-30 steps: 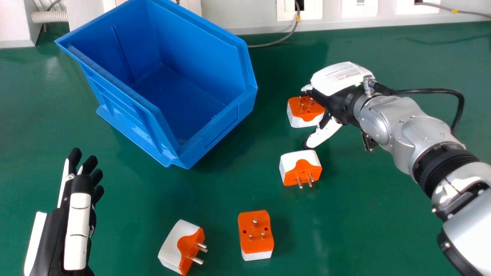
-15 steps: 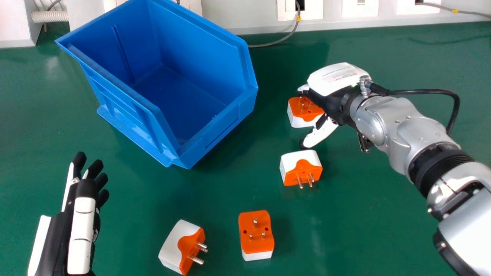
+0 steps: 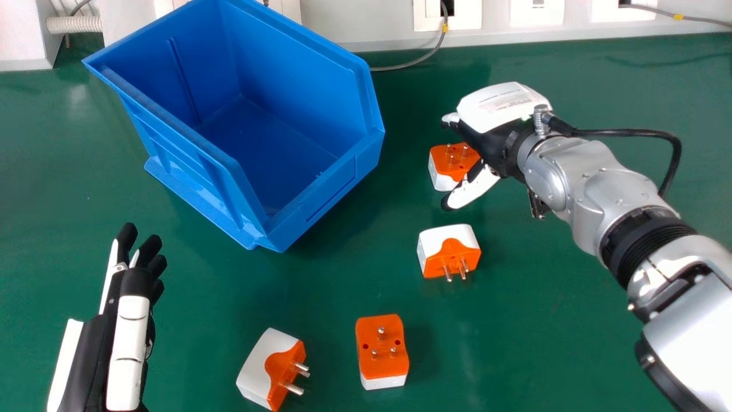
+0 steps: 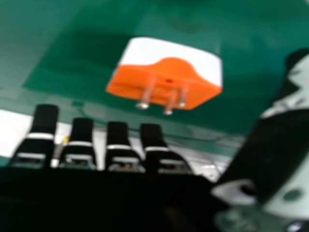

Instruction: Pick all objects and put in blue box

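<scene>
My right hand (image 3: 498, 117) is nearest the far adapter (image 3: 441, 166), which sits prongs up on the desk (image 3: 549, 320), between the extended fingers and spread thumb. Nothing is gripped. The forearm (image 3: 686, 337) slants in from the right, back of the hand uppermost. I judge closure next, then transfer left to the blue box (image 3: 337, 191).

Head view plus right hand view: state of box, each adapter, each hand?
Blue box: upright, open-topped, no adapter visible inside
Far adapter: on table, pins up, not gripped
Second adapter: on table, on its side, pins toward robot
Near adapter: on table, pins up
Leftmost adapter: on table, on its side, pins to robot's right
Right hand: open, at far adapter
Left hand: open, holding nothing
</scene>
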Robot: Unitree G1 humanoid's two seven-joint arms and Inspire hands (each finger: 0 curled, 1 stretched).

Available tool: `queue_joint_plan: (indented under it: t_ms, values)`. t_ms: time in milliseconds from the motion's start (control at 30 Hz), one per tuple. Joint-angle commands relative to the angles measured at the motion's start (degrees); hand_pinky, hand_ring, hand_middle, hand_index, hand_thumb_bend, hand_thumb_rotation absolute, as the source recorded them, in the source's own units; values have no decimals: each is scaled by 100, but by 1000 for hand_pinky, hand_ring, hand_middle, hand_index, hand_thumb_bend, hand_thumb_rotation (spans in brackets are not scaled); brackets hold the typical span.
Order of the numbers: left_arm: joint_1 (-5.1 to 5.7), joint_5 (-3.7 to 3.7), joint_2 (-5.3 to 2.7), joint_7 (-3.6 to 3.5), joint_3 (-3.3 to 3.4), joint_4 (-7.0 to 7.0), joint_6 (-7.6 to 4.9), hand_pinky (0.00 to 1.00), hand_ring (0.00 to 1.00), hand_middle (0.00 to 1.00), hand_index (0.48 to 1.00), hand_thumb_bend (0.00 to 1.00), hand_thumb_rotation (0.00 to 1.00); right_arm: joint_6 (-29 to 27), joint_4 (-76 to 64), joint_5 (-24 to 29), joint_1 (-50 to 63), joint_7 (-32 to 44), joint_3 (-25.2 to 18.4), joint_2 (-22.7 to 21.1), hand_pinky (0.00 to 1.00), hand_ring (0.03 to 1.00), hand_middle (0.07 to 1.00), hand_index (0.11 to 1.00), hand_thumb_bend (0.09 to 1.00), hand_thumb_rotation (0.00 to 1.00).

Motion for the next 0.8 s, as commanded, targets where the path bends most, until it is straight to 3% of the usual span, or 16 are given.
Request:
queue_joint_plan:
  t_ms: [0,300,567,767]
  values:
    - [99,1,-43,-1,-18,-24,-205,996,973,976,1000,710,987,-15,5,-12,-222,-60,20,-35,808,917,929,903,490,499]
    - [199,-7,-105,8,-24,-92,-249,987,969,972,1000,705,983,-31,57,22,-186,-13,44,-9,810,918,931,905,481,484]
    - [257,-51,-77,-21,0,-124,-282,980,966,969,1000,686,981,66,91,111,-149,32,-28,68,805,918,933,907,469,429]
    - [323,-41,-63,-36,6,-150,-343,979,966,969,1000,681,983,108,96,115,-132,22,-31,85,810,914,929,903,463,398]
